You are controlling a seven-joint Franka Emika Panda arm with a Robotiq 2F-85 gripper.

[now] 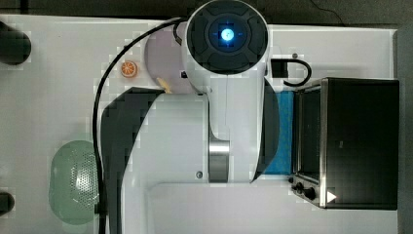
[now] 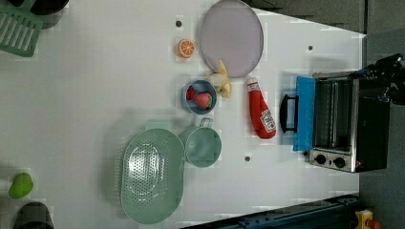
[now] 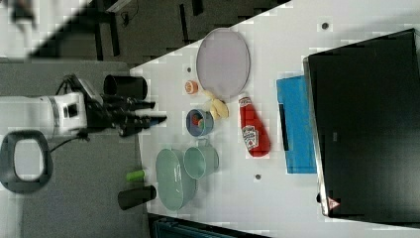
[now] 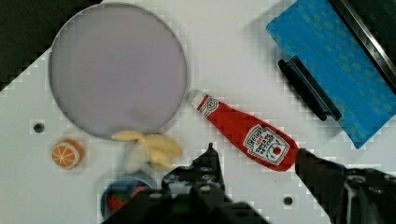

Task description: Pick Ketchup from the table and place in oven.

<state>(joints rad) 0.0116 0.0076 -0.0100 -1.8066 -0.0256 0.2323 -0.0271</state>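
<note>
Left view, left to right: colander [image 2: 153,175], orange slice [image 2: 186,48], strawberry bowl [image 2: 200,97], plate [image 2: 231,37], ketchup bottle [image 2: 261,109] lying flat on the table [image 2: 95,95], open-doored oven [image 2: 344,125]. Gripper [image 4: 254,161] above the bottle, fingers apart, empty.

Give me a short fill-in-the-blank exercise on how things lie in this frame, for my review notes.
1. The red squeeze ketchup bottle with its white cap lies on its ____ on the white tabletop.
2. The black toaster oven with the silver front frame has its door ____, the inner face lined blue.
3. The small blue bowl holds red ____.
4. The gripper hangs above the table, holding ____.

Missing words: side; open; strawberries; nothing
</note>
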